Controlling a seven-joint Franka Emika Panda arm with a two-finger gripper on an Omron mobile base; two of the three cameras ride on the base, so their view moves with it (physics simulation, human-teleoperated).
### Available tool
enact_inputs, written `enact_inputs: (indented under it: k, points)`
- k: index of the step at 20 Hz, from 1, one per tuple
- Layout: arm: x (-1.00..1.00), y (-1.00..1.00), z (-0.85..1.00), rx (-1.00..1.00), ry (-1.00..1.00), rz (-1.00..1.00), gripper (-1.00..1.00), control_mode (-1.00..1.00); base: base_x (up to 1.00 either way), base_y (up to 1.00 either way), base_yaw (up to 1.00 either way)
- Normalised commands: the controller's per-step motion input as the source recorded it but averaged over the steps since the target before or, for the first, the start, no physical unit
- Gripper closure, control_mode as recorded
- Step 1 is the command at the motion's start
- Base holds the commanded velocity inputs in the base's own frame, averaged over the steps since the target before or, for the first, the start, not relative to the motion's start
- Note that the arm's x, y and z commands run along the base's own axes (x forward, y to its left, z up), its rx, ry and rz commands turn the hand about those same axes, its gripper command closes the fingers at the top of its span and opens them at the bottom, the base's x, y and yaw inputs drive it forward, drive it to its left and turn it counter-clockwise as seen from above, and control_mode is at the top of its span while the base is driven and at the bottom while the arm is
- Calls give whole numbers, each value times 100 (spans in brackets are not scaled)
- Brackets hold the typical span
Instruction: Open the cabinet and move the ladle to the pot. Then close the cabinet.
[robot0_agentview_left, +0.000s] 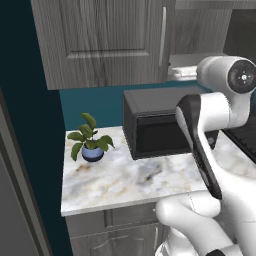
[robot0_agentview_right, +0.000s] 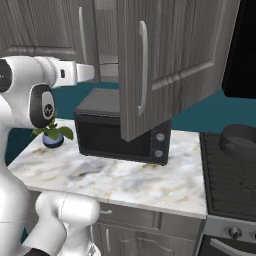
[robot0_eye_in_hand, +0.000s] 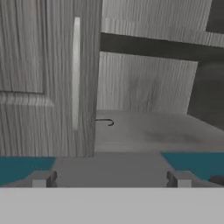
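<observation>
Jaws stood released before the cabinet (robot0_eye_in_hand: 144, 87), door swung wide; the ladle's (robot0_eye_in_hand: 106, 122) hooked end lay on the shelf inside. Next, likely: reach for the left door's handle, open that door too.

Our arm (robot0_agentview_right: 35, 95) rises bent at the elbow, forearm reaching level toward the cabinet (robot0_agentview_right: 165, 60); our tool (robot0_eye_in_hand: 111, 178) faces its open compartment, jaws spread wide, holding nothing.

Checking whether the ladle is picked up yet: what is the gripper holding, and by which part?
Nothing. The gripper is open and empty, facing the open cabinet; a thin hooked ladle handle lies on its shelf.
</observation>
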Motion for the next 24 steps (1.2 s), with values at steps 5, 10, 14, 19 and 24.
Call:
enact_inputs:
  k: [5, 10, 14, 19, 24]
  points:
    - [30, 26, 41, 5, 1, 22, -100, -100, 0, 0, 0]
    - [23, 5, 23, 0, 0, 1, -100, -100, 0, 0, 0]
    - [17, 5, 11, 0, 0, 0, -100, -100, 0, 0, 0]
    - [14, 10, 0, 0, 0, 0, -100, -100, 0, 0, 0]
    - [12, 15, 0, 0, 0, 0, -100, -100, 0, 0, 0]
